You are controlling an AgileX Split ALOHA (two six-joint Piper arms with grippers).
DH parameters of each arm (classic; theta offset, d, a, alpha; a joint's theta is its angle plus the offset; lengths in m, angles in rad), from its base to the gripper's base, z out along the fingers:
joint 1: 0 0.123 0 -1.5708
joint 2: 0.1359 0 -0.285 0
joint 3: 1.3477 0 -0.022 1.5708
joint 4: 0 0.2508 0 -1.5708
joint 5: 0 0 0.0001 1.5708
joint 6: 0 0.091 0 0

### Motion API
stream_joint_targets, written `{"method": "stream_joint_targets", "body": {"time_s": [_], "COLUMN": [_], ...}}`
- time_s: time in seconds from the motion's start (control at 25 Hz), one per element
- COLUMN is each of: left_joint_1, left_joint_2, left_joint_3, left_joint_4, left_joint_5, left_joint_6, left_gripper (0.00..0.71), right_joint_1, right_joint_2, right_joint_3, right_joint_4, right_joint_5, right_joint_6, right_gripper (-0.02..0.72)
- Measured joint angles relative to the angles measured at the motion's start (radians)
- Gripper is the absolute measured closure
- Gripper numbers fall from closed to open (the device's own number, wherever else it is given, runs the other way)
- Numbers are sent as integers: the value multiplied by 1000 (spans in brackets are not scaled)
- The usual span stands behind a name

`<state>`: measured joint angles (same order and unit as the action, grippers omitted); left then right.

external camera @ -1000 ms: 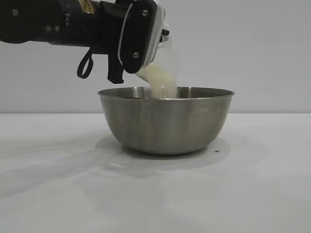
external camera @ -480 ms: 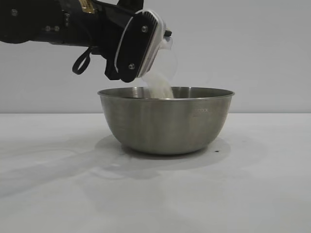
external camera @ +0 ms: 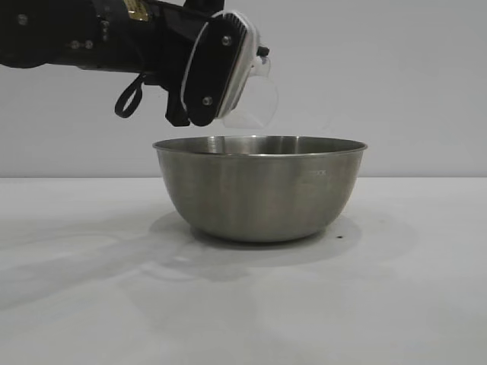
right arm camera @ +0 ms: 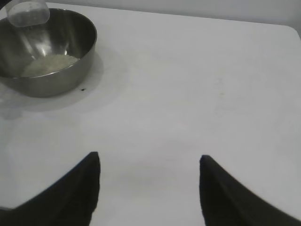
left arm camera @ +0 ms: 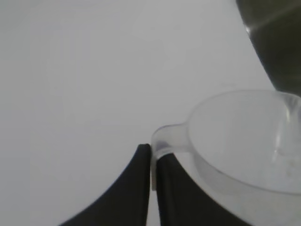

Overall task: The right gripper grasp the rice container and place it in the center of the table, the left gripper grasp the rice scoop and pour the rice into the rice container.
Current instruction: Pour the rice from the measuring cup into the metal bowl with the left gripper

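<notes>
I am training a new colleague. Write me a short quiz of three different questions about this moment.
1. True or false: the left gripper is shut on the handle of the rice scoop.
2. Where is the rice now?
A. in the scoop
B. in the rice container
C. spilled on the table
3. Fill in: the right gripper is away from the bowl, its fingers ____.

Key: 1 true; 2 B; 3 open
</notes>
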<state>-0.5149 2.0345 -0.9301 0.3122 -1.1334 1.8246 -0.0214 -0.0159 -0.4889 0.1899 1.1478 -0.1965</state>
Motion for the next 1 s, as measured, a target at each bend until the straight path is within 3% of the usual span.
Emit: {"method": "stream_joint_targets", "body": {"time_s": [0.4,0.72,1.0], "left_joint_1": [0,0,0], "left_joint_2": [0,0,-41], "left_joint_3": [0,0,0], "left_joint_4": [-76,-215,-374], "left_joint_5": [0,0,0], "left_joint_6": [-445,-831,-1028], "left_gripper": [710,710,710], "right_joint_1": [0,0,0], "right_joint_2": [0,0,0], "right_joint_3": [0,0,0], "right_joint_4": [0,0,0], "right_joint_5": [0,0,0], "right_joint_6": [0,0,0], "right_gripper": [301,301,301]}}
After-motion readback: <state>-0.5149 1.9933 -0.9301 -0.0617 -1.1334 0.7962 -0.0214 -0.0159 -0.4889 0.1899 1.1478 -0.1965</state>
